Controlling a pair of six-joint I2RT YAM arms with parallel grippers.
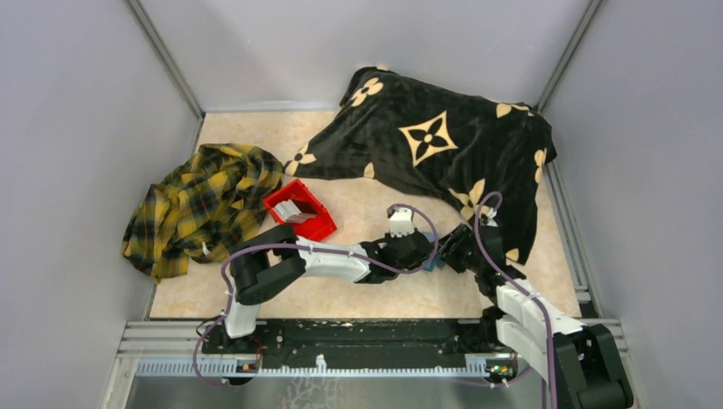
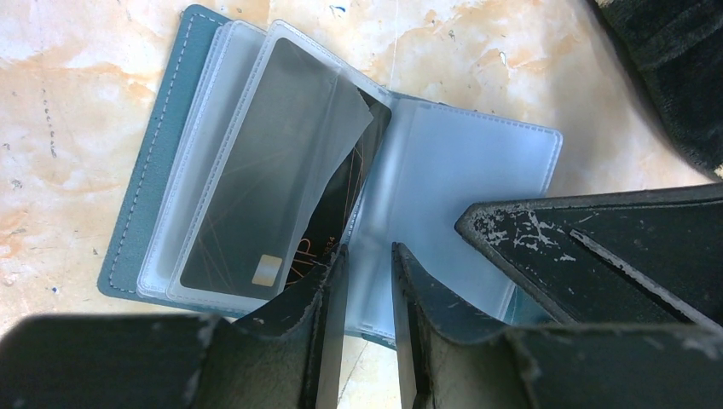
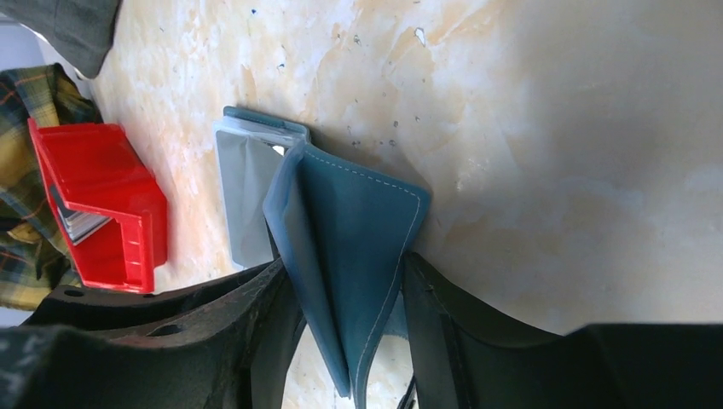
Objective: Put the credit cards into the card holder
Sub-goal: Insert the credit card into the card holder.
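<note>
The teal card holder lies open on the table, its clear sleeves fanned out. A dark card with a gold chip and orange lettering lies partly under a sleeve flap. My left gripper is down at the holder's near edge, jaws narrowly apart, with its left fingertip by that card. My right gripper is partly open around the holder's raised teal cover. More grey cards lie in the red bin.
A black blanket with beige flowers covers the back right, close to the holder. A yellow plaid cloth lies at the left beside the red bin. Both arms meet near the table's middle.
</note>
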